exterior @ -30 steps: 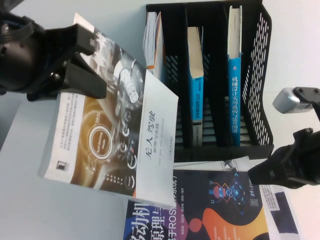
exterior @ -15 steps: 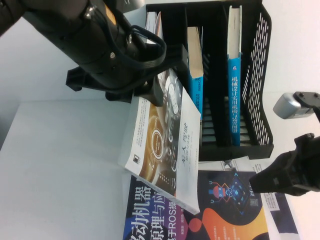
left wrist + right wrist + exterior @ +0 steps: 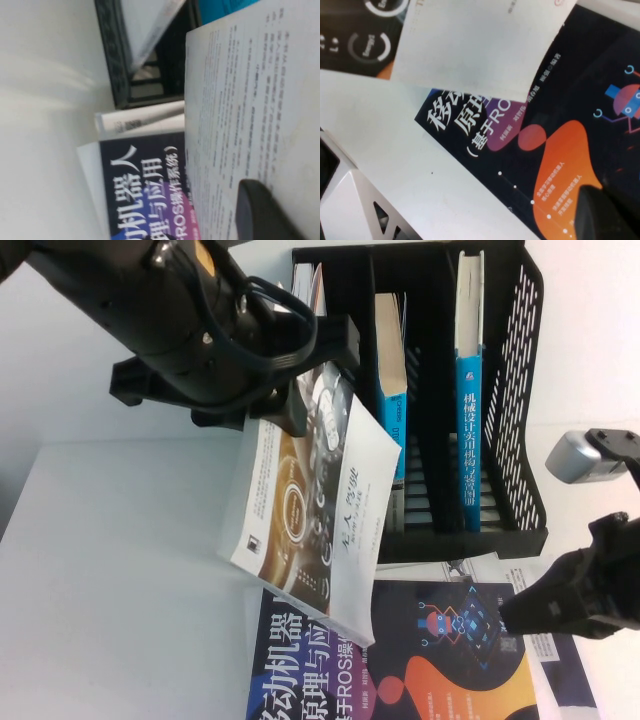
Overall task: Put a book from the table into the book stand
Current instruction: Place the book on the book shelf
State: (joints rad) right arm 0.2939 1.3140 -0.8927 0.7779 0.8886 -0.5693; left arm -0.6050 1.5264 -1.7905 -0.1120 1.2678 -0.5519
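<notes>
My left gripper [image 3: 292,408] is shut on the top edge of the book [image 3: 312,508], a white paperback with a dashboard picture. It holds the book tilted in the air, just in front of the left slot of the black book stand [image 3: 520,360]. The book's lower corner hangs over the dark navy book [image 3: 440,660] on the white table [image 3: 110,580]. In the left wrist view a dark fingertip [image 3: 265,212] presses on the book's printed back cover [image 3: 250,95]. My right gripper [image 3: 528,606] hovers low over the navy book [image 3: 555,125], right of the held book.
Each of the stand's three slots holds a book: a white-and-orange one [image 3: 305,320] on the left, blue-spined ones in the middle [image 3: 392,390] and on the right [image 3: 469,410]. White papers [image 3: 480,568] lie under the navy book. The stand's front edge [image 3: 112,65] shows in the left wrist view.
My left arm swung the book from the table's left side to the front of the stand. In the last half second it drew back slightly left and the book tilted more. The right arm stayed still.
</notes>
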